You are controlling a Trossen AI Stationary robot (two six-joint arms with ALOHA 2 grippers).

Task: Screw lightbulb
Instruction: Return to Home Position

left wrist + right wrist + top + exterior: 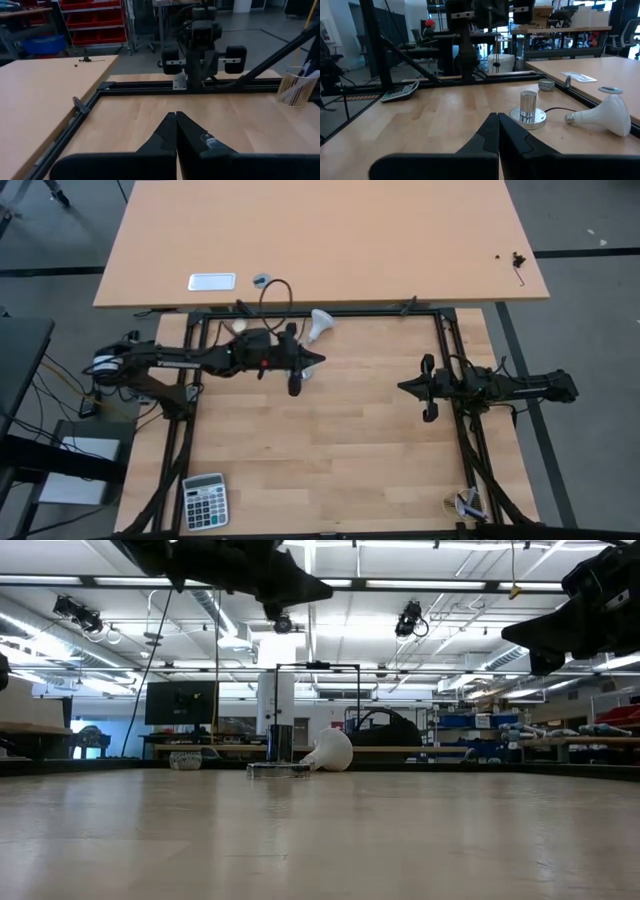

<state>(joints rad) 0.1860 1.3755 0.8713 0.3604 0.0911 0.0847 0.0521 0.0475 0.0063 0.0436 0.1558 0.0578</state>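
The white lightbulb (319, 325) lies on its side on the wooden table near the far rail, its screw base (570, 118) pointing toward the socket. The socket (528, 113), a silver disc with an upright cylinder and a thin black cord, stands beside it and is partly under my left arm in the high view. My left gripper (322, 360) is shut and empty, raised above the table just near of the bulb (331, 750). My right gripper (402, 387) is shut and empty, raised at the table's right and pointing left.
A black frame rail (320, 312) runs along the far side, with a second table (320, 230) beyond it holding small items. A calculator (205, 500) lies at the near left. A cup of sticks (466, 503) stands at the near right. The middle of the tabletop is bare wood.
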